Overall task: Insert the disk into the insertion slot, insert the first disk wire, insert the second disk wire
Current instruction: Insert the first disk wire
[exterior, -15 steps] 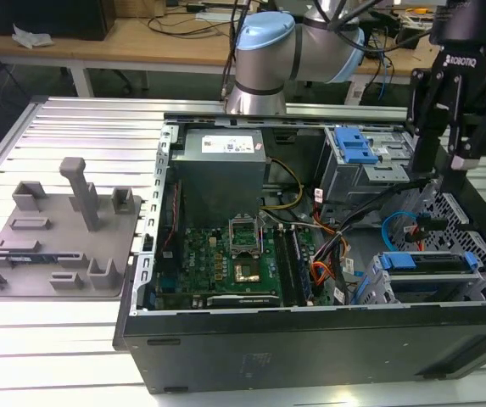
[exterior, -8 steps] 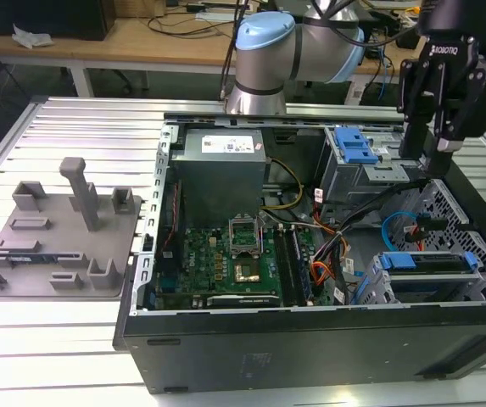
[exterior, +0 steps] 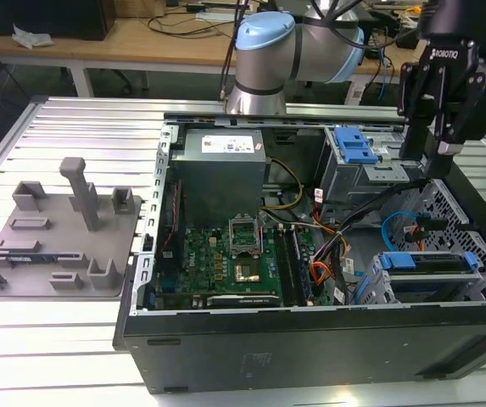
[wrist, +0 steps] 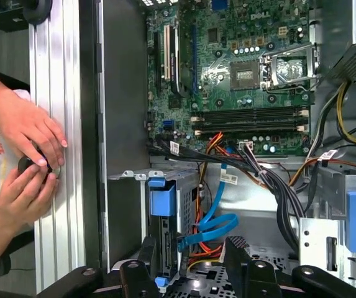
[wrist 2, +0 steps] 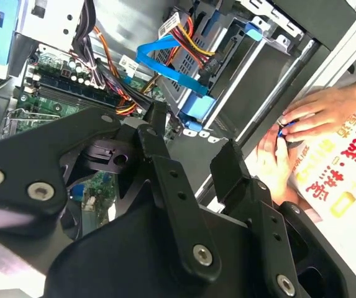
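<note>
The disk (exterior: 421, 261), in its blue carrier, is judged to be already seated in the insertion slot (exterior: 374, 287), the grey cage at the corner of the computer case (exterior: 310, 356) nearest the camera on the exterior view's right. The gripper (wrist: 193, 248) is held above that cage with its fingers (wrist: 236, 248) spread and nothing between them. Below the gap the second disk wire (wrist: 218, 225) is seen looping, with the first disk wire (wrist: 200, 208) just beside it along the cage wall. The wiring is taken to be the step in hand. It would be done well if one plug alone were gripped by its body, not by the thin leads, and kept square to the drive's socket, the neighbouring loop being left unsnagged. Whether either plug is already home cannot be told: the drive's connector edge is hidden by the fingers and the cage. A person's hands (wrist: 25, 158) are seen at the edge of the table (wrist: 56, 93) beside the case, cut off by the frame.
</note>
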Motion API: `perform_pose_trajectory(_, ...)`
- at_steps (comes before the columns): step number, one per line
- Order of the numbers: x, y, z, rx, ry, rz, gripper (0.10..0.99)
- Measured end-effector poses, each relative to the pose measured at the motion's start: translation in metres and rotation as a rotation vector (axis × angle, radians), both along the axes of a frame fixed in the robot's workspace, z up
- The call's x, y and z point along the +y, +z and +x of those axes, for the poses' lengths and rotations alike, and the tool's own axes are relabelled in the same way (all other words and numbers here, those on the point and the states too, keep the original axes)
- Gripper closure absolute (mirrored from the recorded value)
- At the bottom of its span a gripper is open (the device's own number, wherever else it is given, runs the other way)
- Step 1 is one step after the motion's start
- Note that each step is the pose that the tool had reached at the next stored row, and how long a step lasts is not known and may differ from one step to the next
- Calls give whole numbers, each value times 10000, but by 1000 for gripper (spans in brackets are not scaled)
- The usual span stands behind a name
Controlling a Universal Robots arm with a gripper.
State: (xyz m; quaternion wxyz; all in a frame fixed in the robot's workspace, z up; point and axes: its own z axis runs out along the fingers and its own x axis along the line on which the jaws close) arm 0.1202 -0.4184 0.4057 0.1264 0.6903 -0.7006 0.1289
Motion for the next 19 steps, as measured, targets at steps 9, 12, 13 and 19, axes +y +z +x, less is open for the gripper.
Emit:
perform_pose_trajectory(9, -42, -219, 11, 0, -1, 0, 525)
perform_pose_trajectory(12, -55, -267, 83, 1, 0, -26, 525)
perform_pose_trajectory(13, -57, -284, 130, 1, -1, -46, 525)
perform_pose_trajectory(19, -63, -335, 300, 0, 0, -114, 525)
